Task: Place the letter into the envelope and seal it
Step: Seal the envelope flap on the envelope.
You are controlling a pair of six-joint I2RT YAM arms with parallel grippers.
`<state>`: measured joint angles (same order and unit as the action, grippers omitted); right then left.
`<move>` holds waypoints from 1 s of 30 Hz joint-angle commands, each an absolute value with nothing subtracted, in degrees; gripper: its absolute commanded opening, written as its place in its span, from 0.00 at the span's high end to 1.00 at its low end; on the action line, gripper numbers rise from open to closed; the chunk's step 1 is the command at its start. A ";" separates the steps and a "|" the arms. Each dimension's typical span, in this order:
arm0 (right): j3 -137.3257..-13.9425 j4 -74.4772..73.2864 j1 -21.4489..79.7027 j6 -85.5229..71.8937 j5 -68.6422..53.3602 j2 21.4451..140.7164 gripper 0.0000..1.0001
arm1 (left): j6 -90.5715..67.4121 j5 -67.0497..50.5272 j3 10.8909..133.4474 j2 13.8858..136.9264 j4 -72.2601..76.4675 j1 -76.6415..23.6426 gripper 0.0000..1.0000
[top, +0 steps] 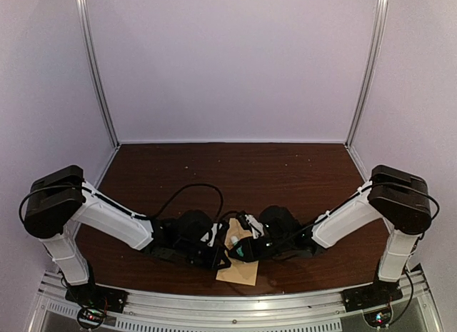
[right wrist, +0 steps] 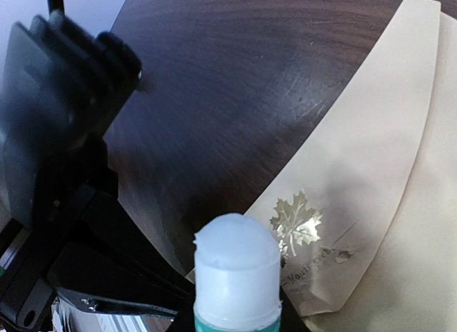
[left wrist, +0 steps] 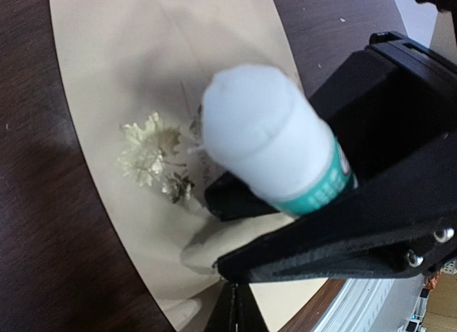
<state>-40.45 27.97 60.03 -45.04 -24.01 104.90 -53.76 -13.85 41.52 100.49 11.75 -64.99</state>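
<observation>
The tan envelope (top: 239,271) lies flat at the table's front edge, between the two grippers. Its pointed flap (right wrist: 371,161) carries a gold maple-leaf print (right wrist: 295,225), which also shows in the left wrist view (left wrist: 150,153). My right gripper (top: 244,248) is shut on a white glue stick with a teal label (right wrist: 237,275), tip bared and held just above the envelope (left wrist: 143,75). The glue stick also shows in the left wrist view (left wrist: 271,143). My left gripper (left wrist: 235,307) is shut, its tips down at the envelope's near edge. The letter is hidden from view.
The dark wooden table (top: 235,168) stretches back to the pale rear and side walls. A metal rail (top: 235,307) runs along the near edge by the arm bases. The two wrists (top: 193,235) are close together over the envelope.
</observation>
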 commanded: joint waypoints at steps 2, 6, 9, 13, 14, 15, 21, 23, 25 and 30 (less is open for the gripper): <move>-38.72 27.03 60.93 -46.34 -23.99 104.24 1.00 | -54.13 -12.33 40.34 99.85 10.30 -65.21 1.00; -39.90 25.39 59.98 -45.78 -21.54 104.35 1.00 | -54.09 -12.35 40.41 99.90 9.98 -65.19 1.00; -40.08 25.30 58.03 -45.62 -21.18 105.00 1.00 | -54.20 -12.47 40.25 99.84 9.68 -65.21 1.00; -41.10 24.61 55.94 -44.27 -21.21 105.75 1.00 | -54.23 -12.35 40.25 99.67 9.74 -65.22 1.00; -41.50 24.31 55.41 -43.83 -21.18 105.88 1.00 | -54.23 -12.32 40.32 99.67 9.61 -65.22 1.00; -41.89 23.97 55.00 -43.39 -21.24 106.01 1.00 | -54.11 -12.26 40.46 99.67 9.56 -65.18 1.00; -45.10 21.57 54.04 -41.13 -22.12 108.23 1.00 | -54.18 -11.89 40.61 99.62 9.35 -65.21 1.00; -45.07 22.02 54.09 -41.28 -22.98 108.52 1.00 | -54.23 -11.87 40.53 99.54 9.35 -65.22 1.00; -44.48 22.17 54.22 -41.55 -23.33 108.39 1.00 | -54.23 -11.76 40.58 99.42 9.34 -65.24 1.00; -41.18 22.08 55.28 -41.96 -23.24 106.59 1.00 | -54.31 -11.47 40.61 99.10 9.26 -65.19 1.00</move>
